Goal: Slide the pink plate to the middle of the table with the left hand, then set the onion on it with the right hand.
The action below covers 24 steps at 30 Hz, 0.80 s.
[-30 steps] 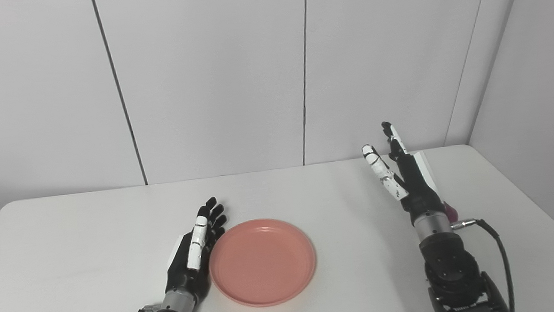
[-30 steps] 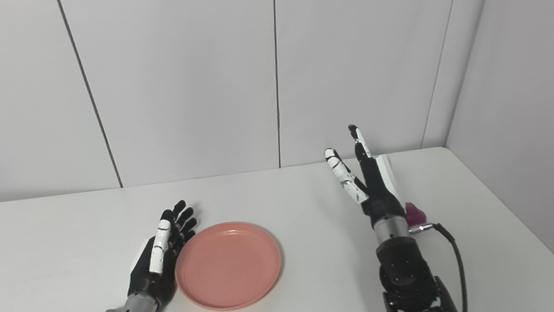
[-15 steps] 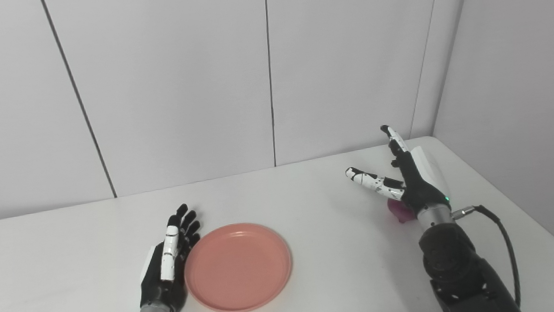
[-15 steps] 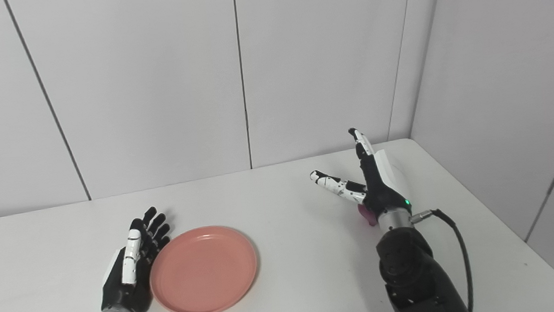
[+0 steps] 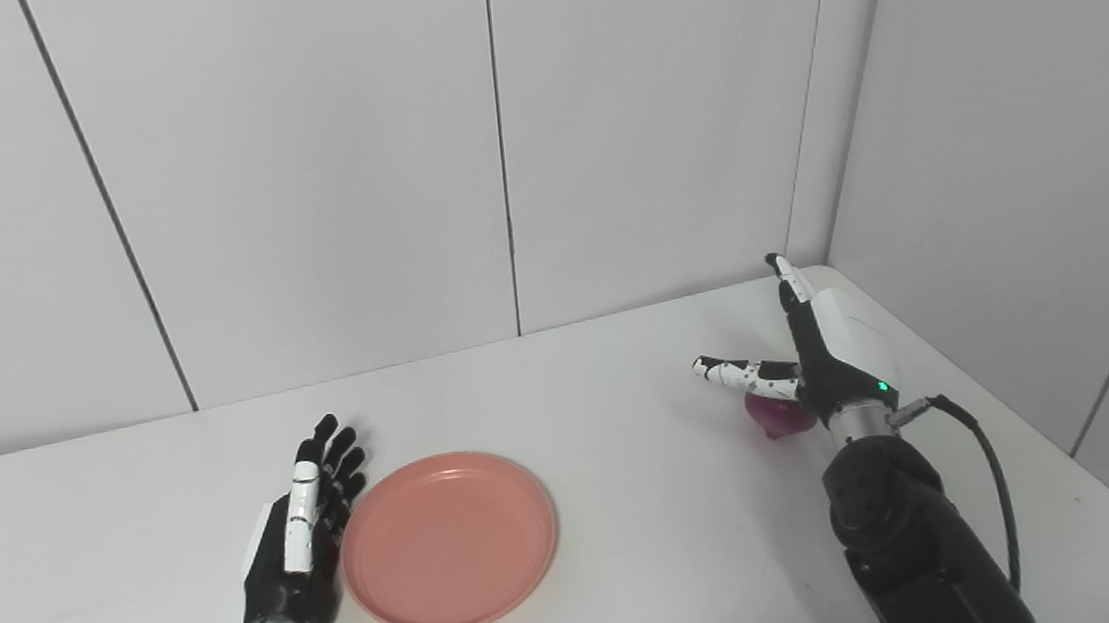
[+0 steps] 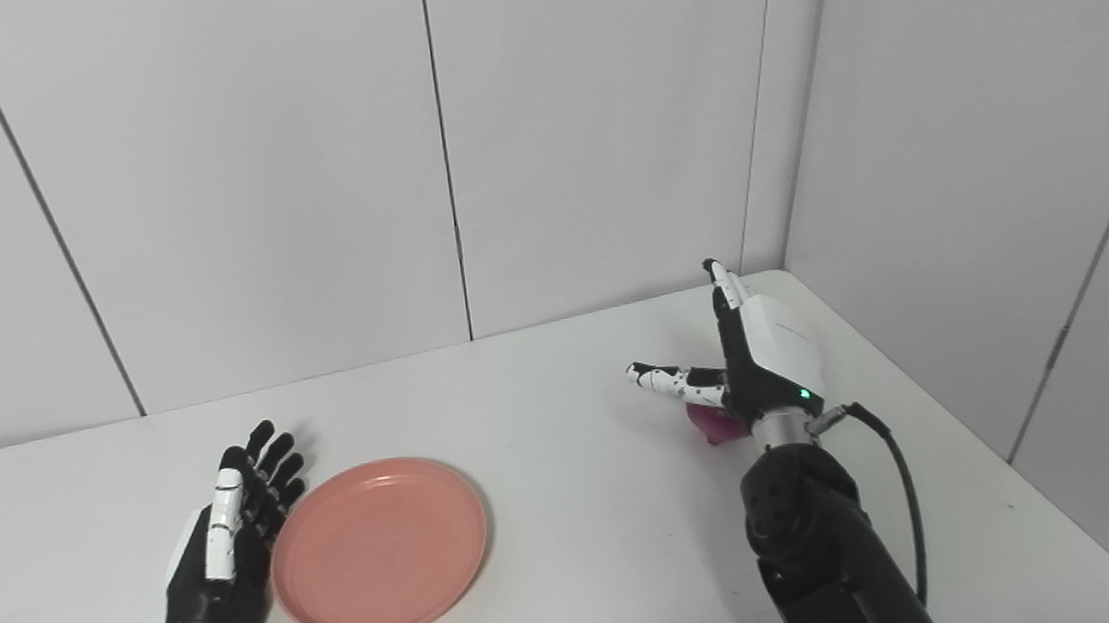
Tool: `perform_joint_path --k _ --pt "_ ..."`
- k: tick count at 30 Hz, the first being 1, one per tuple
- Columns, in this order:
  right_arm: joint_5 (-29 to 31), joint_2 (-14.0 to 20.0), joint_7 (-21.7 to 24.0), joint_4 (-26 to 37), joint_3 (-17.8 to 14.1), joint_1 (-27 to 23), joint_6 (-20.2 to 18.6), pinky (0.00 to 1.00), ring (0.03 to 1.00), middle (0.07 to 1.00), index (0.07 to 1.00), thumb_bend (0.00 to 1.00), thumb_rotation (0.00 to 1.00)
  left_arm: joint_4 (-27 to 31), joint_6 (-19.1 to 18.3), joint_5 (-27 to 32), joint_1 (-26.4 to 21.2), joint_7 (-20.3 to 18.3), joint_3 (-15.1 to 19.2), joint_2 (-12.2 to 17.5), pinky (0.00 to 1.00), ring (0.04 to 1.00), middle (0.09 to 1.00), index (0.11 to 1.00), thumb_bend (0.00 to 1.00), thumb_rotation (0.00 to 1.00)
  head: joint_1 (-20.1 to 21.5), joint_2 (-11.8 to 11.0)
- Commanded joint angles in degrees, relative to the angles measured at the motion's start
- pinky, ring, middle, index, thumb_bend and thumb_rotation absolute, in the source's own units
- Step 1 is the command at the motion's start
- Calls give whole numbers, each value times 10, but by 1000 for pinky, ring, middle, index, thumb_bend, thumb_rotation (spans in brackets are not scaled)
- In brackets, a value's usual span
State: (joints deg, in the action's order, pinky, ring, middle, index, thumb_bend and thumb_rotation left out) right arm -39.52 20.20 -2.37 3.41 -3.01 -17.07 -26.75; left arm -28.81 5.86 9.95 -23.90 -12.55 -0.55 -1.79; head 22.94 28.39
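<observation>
Right hand point(image 5: 826, 368) fingers spread above onion point(image 5: 780, 417); left hand point(image 5: 298, 535) fingers straight, apart, beside pink plate point(image 5: 449, 542) edge.

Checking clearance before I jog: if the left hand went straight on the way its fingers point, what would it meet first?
Nothing, apparently: the left hand points past the pink plate over bare table toward the wall; depth is unclear.

Bare table point(image 5: 648, 464) lies between pink plate point(image 5: 449, 540) and onion point(image 5: 781, 416); nothing blocks that stretch.
</observation>
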Motion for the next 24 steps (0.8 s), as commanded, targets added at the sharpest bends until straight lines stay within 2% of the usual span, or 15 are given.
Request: perform_joint_path --k 1,8,14,17,24 --pt "-23 8 7 5 -13 -26 -2 802 936 952 952 873 449 2 19 13 -14 -13 6 5 990 975 977 967 606 1000 1 -1" --pt "-51 14 24 -16 -16 -29 -2 864 933 944 951 877 441 0 27 14 -14 -20 10 4 988 976 976 967 603 1000 1 -4" --pt "-68 12 47 -35 -21 -28 -2 858 928 942 948 879 475 3 26 14 -13 -20 10 2 980 973 972 963 599 1000 -2 -4" --pt "-60 5 52 -42 -27 -28 -2 847 916 932 938 872 448 7 27 16 -11 -22 9 1 983 974 974 964 595 1000 -2 -4" --pt "-42 4 37 -73 -24 -32 -1 731 849 892 886 889 350 16 22 15 -8 -24 8 -1 981 973 972 963 597 1000 -3 -4"
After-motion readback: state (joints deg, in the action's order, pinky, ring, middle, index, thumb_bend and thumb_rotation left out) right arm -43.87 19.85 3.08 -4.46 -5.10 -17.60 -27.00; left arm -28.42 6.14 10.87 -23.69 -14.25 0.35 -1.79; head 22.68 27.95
